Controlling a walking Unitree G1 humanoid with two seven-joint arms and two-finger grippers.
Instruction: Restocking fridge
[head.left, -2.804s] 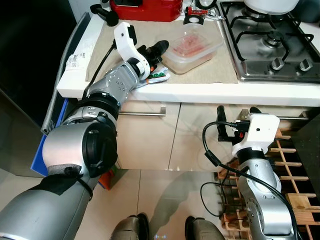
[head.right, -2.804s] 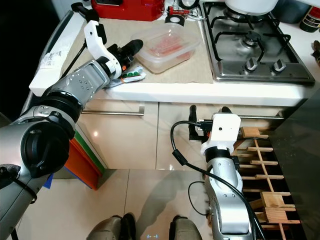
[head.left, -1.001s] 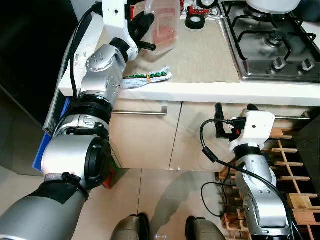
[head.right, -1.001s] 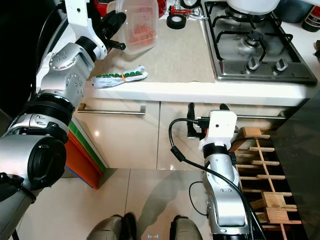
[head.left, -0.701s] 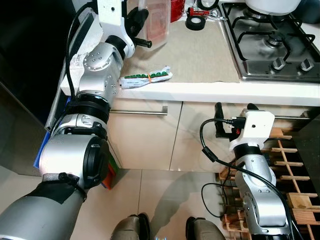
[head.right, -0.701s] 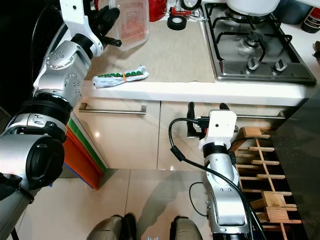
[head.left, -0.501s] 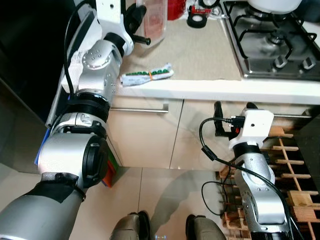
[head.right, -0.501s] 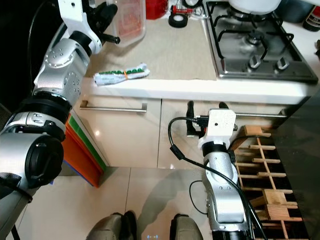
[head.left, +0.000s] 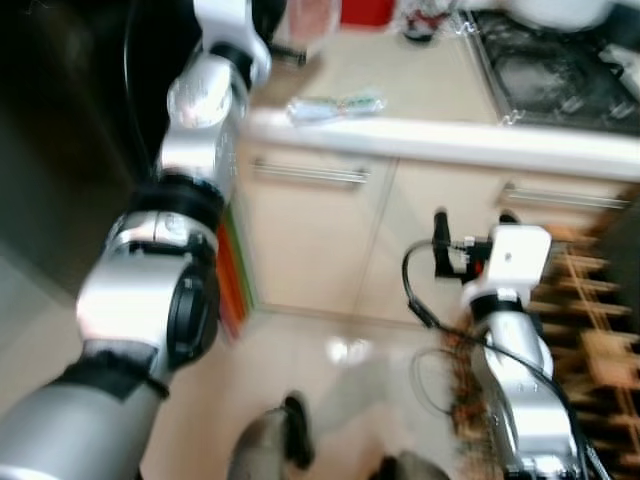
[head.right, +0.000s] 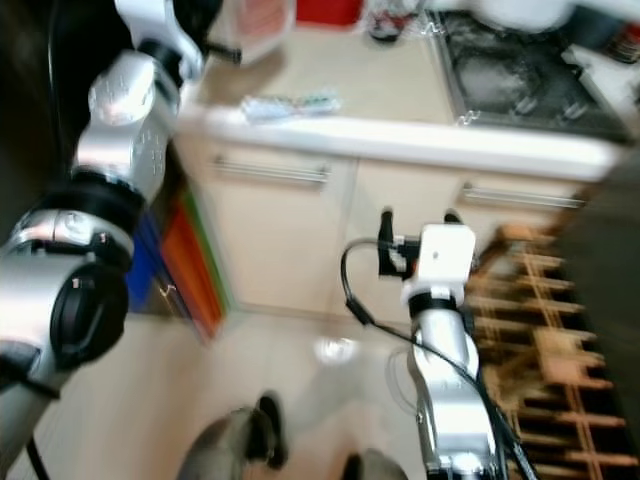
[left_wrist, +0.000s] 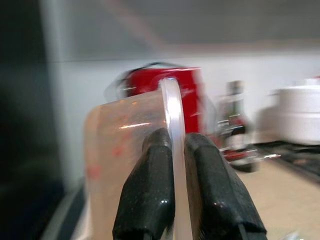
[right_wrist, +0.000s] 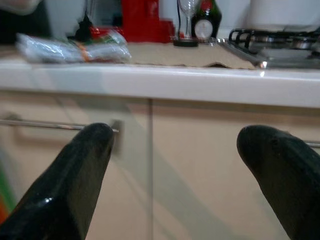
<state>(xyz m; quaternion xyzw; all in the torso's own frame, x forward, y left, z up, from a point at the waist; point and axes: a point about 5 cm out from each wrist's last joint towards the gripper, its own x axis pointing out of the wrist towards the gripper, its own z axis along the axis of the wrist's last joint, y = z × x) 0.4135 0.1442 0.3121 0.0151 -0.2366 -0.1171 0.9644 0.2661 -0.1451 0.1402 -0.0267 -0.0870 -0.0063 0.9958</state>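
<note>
A blurred kitchen counter runs beside a dark opening. The left gripper pinches the rim of a clear plastic container, raised off the counter, probably for carrying fridgeward. The right gripper hangs low, fingers spread, holding nothing.

Clear plastic food container with pinkish-red contents, tipped on edge, its rim pinched between the black fingers of the left gripper, held up above the counter's left end, seen blurred at the top of the head views
</note>
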